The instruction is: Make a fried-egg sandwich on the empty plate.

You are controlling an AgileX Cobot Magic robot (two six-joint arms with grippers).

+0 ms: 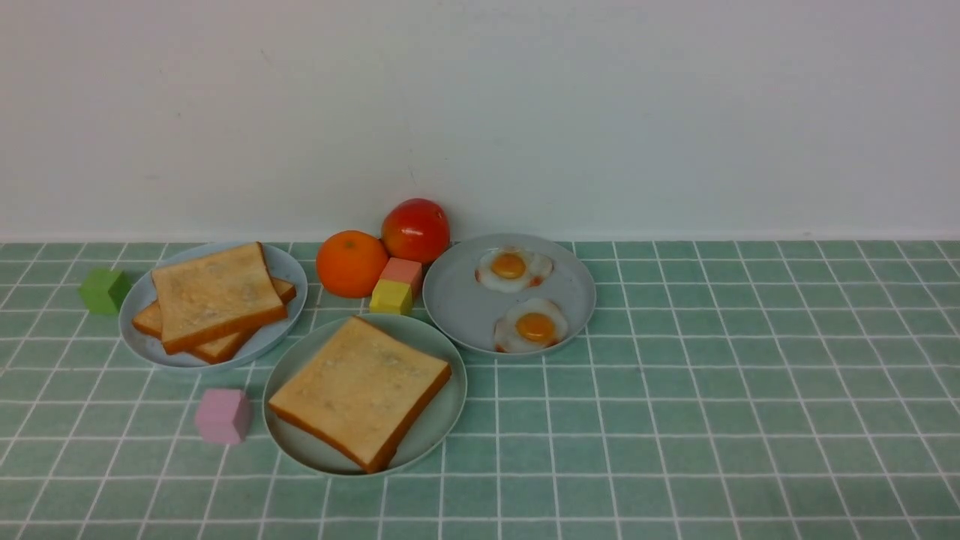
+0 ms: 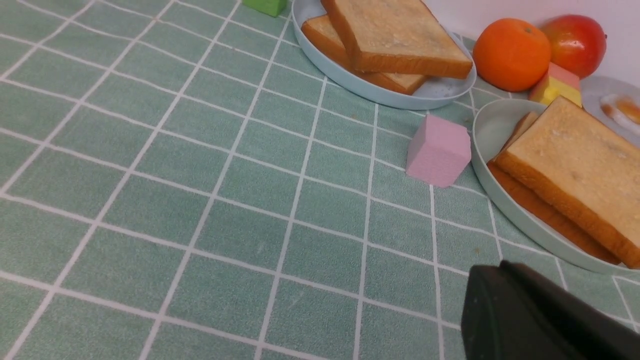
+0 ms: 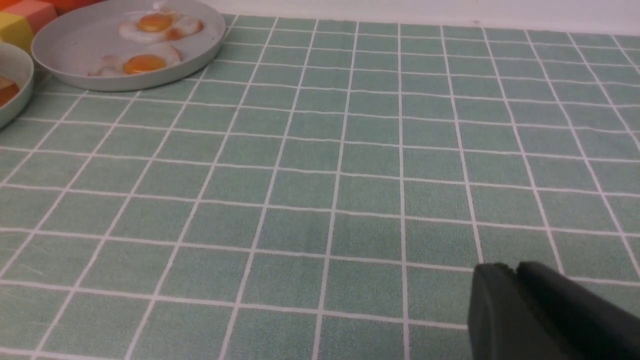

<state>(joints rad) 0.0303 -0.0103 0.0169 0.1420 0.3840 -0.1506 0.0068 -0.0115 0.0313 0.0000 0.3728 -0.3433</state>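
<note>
Right up against the lenses, the dark left jaws sit closed together, low over bare tabletop (image 2: 210, 210) and short of the plates. The right jaws also hang over open tiles, well away from the food. They are shut, too.

Now the target: the mint-green plate (image 1: 442, 427) sits front and centre, carrying a toast slice (image 1: 360, 386) square on top. The left wrist view shows a second slice (image 2: 545, 212) tucked under it, so it's a stack. Is an egg already sandwiched between them? None peeks out, so I'd only guess the build is done or nearly so.

Behind and to the right, the grey-blue egg plate (image 1: 465, 307) holds two fried eggs: the far egg (image 1: 514, 268) and the near egg (image 1: 534, 326) by the front rim. That near egg is handy for the right arm if an egg is needed. To the left, the grey-blue bread plate (image 1: 289, 274) keeps two spare slices (image 1: 216, 294) overlapped.

It's tight around the target. The pink cube (image 1: 223, 415) sits just beside the mint-green rim, and the yellow block (image 1: 391, 297) and salmon block (image 1: 401, 270) crowd its back edge. The orange (image 1: 351, 263) and red fruit (image 1: 415, 229) sit behind those. The green cube (image 1: 103, 290) sits by the bread plate. The whole right half of the tabletop is open, so that side looks the roomiest way in.
</note>
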